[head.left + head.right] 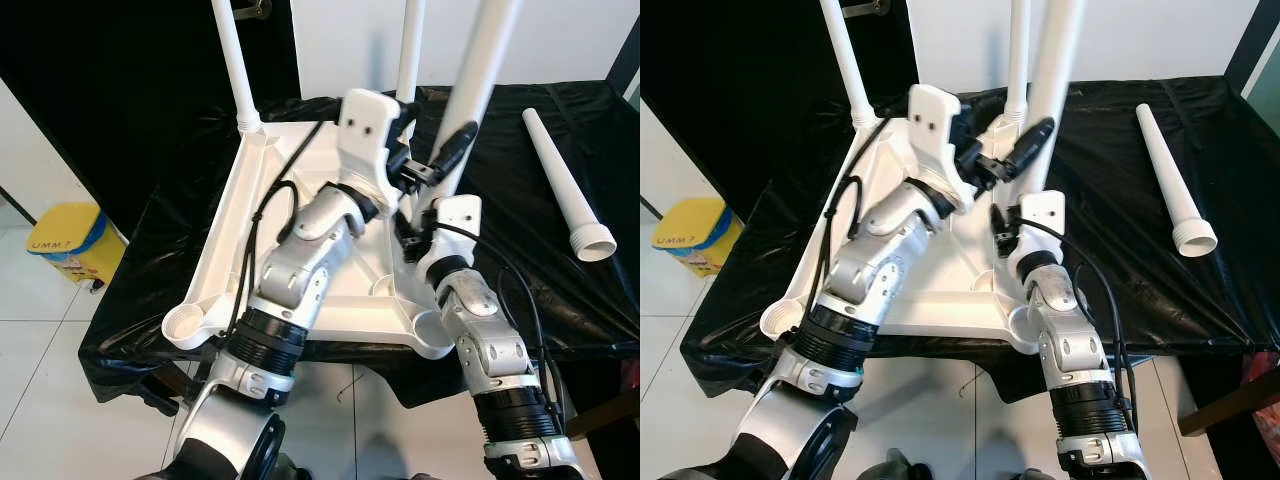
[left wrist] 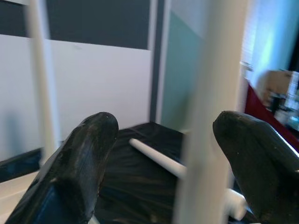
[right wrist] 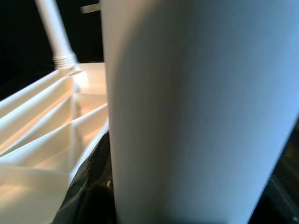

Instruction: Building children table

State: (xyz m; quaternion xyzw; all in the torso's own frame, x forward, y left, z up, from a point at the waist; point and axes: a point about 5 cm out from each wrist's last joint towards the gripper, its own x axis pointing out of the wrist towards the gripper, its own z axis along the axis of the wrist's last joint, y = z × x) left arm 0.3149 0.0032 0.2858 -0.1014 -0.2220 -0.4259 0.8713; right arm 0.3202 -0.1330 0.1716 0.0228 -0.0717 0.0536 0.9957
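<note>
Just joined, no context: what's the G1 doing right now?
It's assembling a small white table. The tabletop lies upside down on a black-covered surface, two legs already standing in its far corners. Both tools are on a third leg: the left tool straddles it, open, and the right tool is near its base. A fourth leg lies loose to the right.

Both arms are built of rounded silver metal shells joined by ribbed black collars. The left arm (image 1: 300, 265) ends in a boxy white plastic wrist housing (image 1: 365, 135) marked by two small dark screw holes. The right arm (image 1: 490, 345) carries a smaller white housing (image 1: 452, 222) of the same kind. Thin black cables (image 1: 262, 205) loop along the outside of each forearm. The fingers (image 2: 81, 158) are long, glossy black, blunt-tipped and slightly scuffed.
</note>
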